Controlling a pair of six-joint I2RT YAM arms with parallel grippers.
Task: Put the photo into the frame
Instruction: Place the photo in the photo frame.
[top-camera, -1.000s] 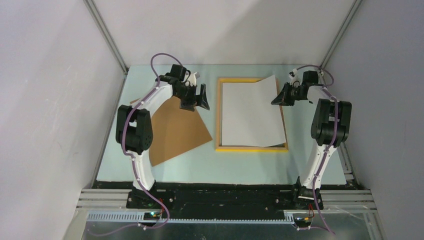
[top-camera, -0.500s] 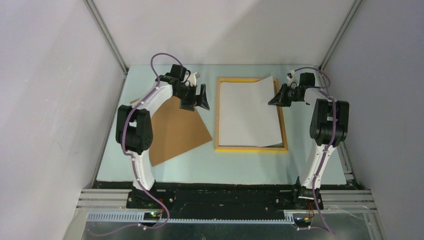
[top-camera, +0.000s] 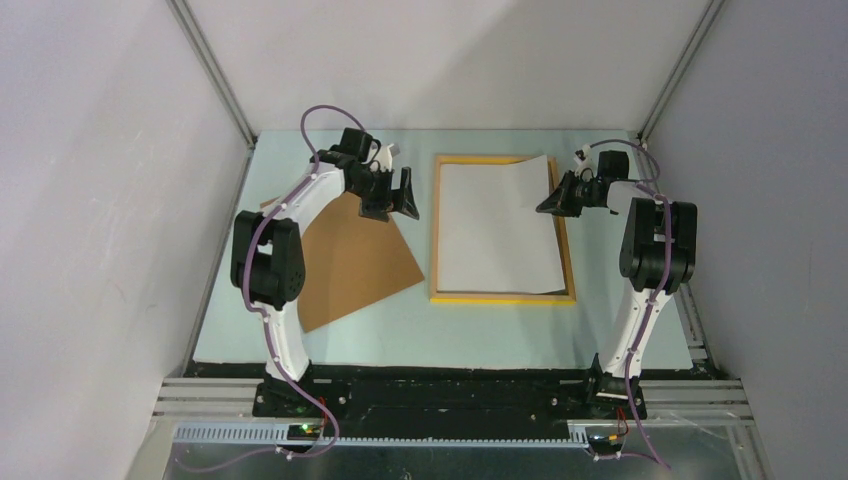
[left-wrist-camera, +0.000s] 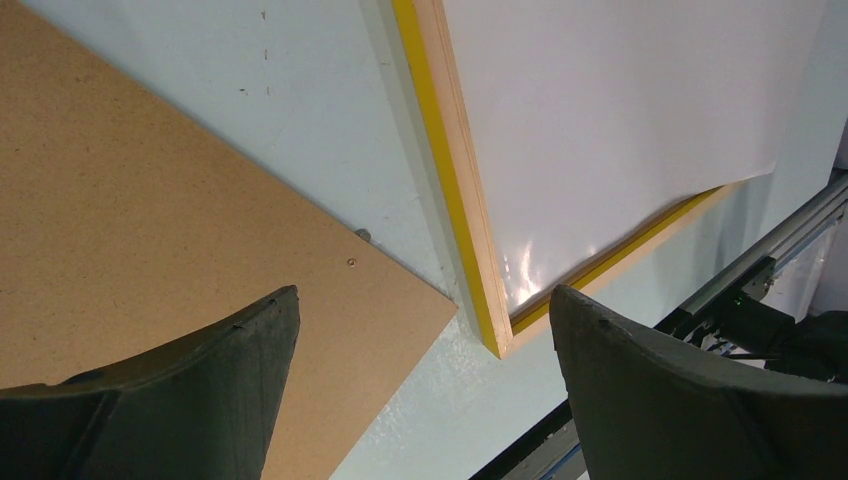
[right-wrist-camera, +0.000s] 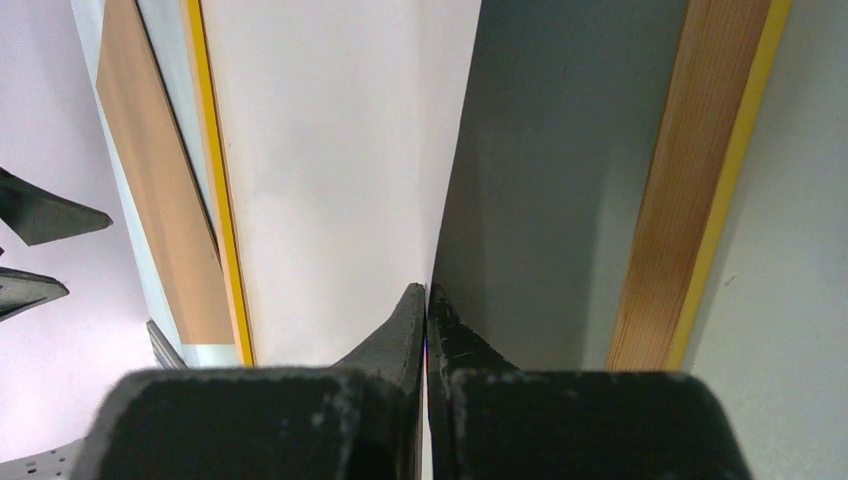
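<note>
On the pale table (top-camera: 400, 330), the photo (top-camera: 497, 225), white back up, runs near-to-far over the frame (top-camera: 500, 297); the right gripper (top-camera: 548, 205) clenches its raised far-right edge, and the left gripper (top-camera: 407, 194) gapes empty.

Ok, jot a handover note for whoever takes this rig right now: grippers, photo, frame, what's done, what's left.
Right gripper: shut on the right edge of the thin photo print, white back up.
Left gripper: open, empty, hovering by a corner of the plain brown backing board, left of the frame.
Photo lies over the yellow-edged wooden frame, right edge raised.
Done: photo brought over the opening.
Left: lower that edge flat, release.
</note>
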